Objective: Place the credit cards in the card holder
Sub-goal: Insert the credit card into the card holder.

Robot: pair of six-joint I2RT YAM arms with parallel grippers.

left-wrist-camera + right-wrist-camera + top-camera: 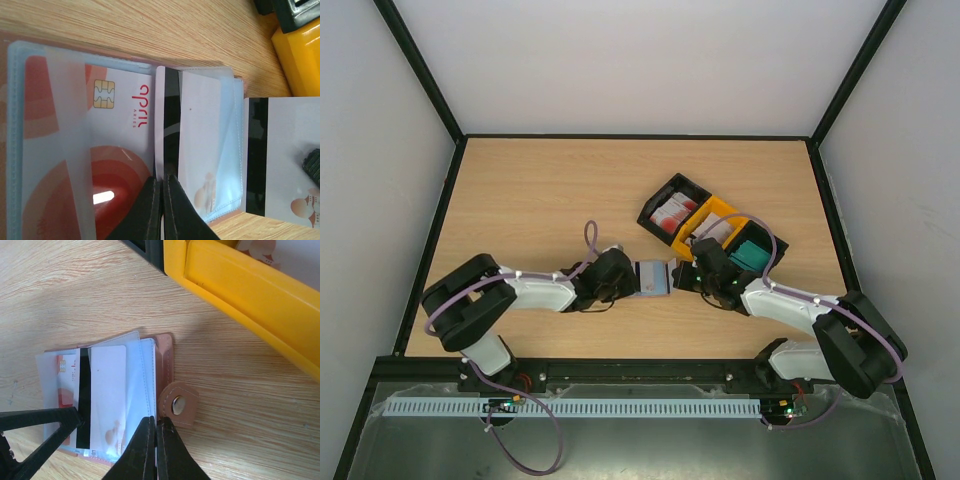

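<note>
The card holder (652,277) lies open between both grippers, its brown leather edge (165,365) and snap tab (177,405) at the right. A red-and-white credit card (115,165) sits in a clear sleeve. Beside it a white card with a dark stripe (200,125) sits partly in a sleeve (227,150). My left gripper (162,179) is shut, and the striped card's edge runs between its fingers. My right gripper (156,421) is shut on another white striped card (290,150), which stands on edge at the holder's right side.
Three trays stand in a row just behind and right of the holder. The black tray (655,200) holds red-and-white cards, the yellow tray (720,207) holds whitish ones, and a second black tray (775,240) holds teal ones. The yellow tray's wall (240,295) is close to my right gripper.
</note>
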